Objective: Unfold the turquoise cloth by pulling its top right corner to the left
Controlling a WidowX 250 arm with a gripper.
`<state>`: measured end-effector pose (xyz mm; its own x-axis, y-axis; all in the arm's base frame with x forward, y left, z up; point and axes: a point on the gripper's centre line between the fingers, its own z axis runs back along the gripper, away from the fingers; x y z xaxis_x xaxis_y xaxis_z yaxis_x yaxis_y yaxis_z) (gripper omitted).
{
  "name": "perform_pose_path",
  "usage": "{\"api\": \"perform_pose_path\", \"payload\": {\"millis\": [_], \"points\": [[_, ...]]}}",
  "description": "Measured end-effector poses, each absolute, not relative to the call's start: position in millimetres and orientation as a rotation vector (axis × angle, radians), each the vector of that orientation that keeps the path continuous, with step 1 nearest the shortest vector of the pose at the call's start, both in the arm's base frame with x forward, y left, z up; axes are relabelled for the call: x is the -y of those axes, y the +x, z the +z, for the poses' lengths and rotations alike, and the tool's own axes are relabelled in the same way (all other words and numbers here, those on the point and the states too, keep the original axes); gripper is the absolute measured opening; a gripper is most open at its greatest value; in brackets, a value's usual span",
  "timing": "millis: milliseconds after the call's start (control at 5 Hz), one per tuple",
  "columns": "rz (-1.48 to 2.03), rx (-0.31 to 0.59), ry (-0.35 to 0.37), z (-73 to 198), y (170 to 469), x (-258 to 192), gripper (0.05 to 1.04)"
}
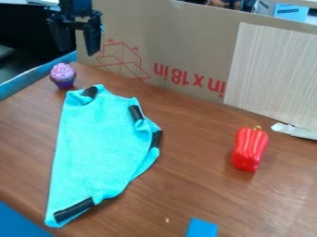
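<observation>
The black gripper [78,46] hangs at the upper left, open, its two fingers apart with nothing between them. Below it, on the brown table [204,185], stands a purple cupcake [63,76] with a dark base, apart from the gripper. A turquoise cloth [102,148] lies rumpled on the left half of the table, with black strips on its corners and right edge. To the right, a red bell pepper [250,149] with a small stem rests on the wood.
A cardboard wall [186,46] with red print runs along the back, with a pale wood-grain panel [272,74] on its right. Blue tape [202,228] shows at the bottom edge, and a blue surface [18,223] at the lower left corner. A torn white strip [296,131] lies at right.
</observation>
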<state>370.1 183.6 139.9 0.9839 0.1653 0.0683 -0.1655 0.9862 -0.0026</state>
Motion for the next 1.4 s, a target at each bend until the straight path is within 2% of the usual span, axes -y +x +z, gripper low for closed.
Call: {"api": "perform_pose_path", "payload": {"millis": [400, 600, 800, 1400], "points": [[0.172, 0.026, -0.008, 118.9, 370.4, -183.5, 1.001], [0.191, 0.015, 0.058, 79.8, 379.4, -165.3, 1.001], [0.186, 0.031, 0.07, 57.7, 376.1, -132.5, 1.001], [0.303, 0.102, -0.048, 63.7, 383.8, -104.4, 1.001]]}}
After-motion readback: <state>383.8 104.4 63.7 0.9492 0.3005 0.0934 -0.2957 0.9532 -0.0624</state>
